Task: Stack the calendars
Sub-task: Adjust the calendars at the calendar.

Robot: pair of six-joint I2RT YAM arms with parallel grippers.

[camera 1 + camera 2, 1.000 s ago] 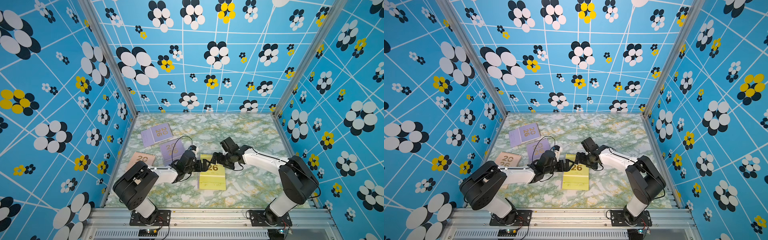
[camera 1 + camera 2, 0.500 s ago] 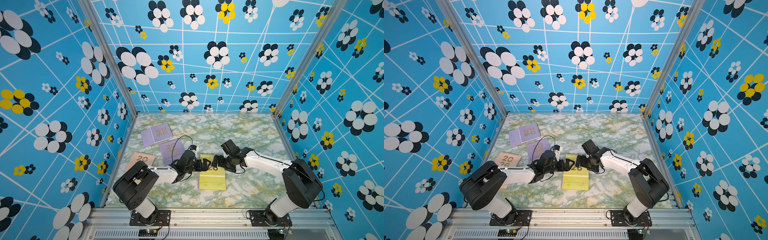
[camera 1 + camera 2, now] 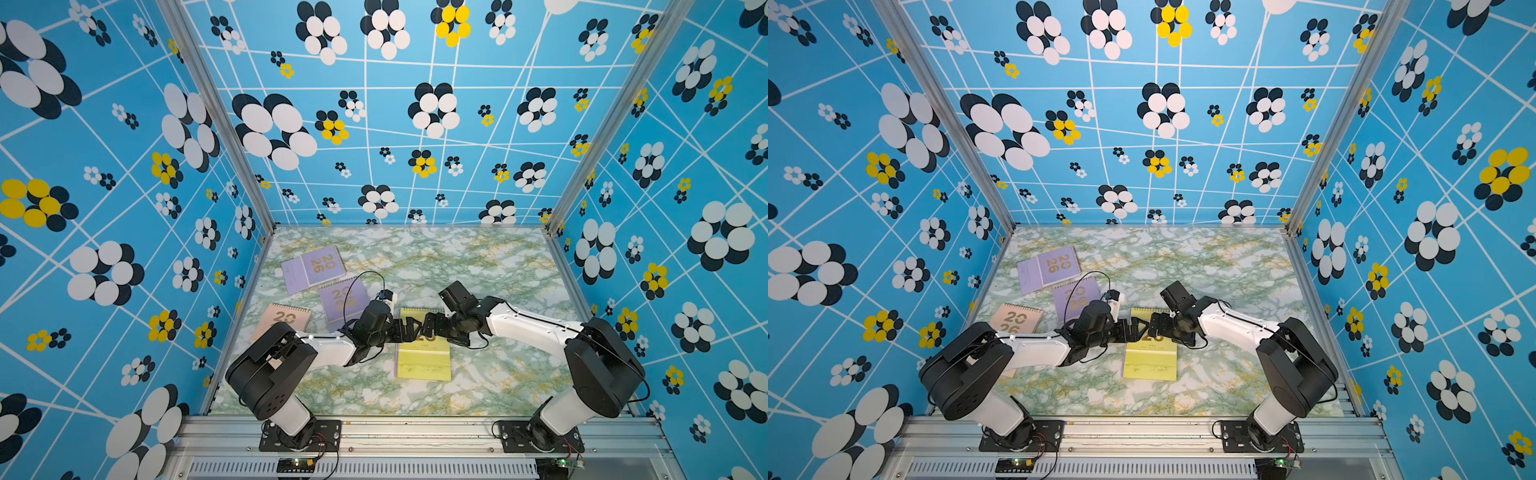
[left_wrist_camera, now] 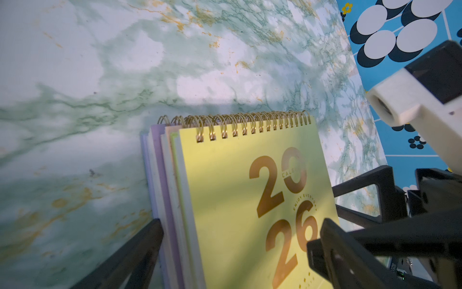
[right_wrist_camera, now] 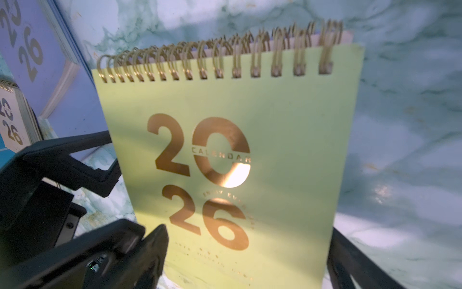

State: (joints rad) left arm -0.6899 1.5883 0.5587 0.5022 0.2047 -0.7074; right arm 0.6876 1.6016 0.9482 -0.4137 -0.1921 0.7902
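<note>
From my console, the green-and-white marbled desk (image 3: 478,270) fills the booth floor. The white-and-black left arm (image 3: 332,347) and right arm (image 3: 528,326) reach in low to meet near its middle. There sits the stack of calendars (image 3: 1150,357), topped by a yellow-green spiral-bound cover with gold "20 26" (lavender and peach edges show beneath it in the left wrist view). Off toward the left wall lie a far lavender calendar (image 3: 316,268), a nearer lavender calendar (image 3: 343,303) and a peach-pink calendar (image 3: 286,318) partly behind the left arm. The left fingers (image 4: 130,255) are spread wide astride the stack, and the right fingers (image 5: 350,265) are equally spread from the opposite side. I cannot tell whether either touches it.
</note>
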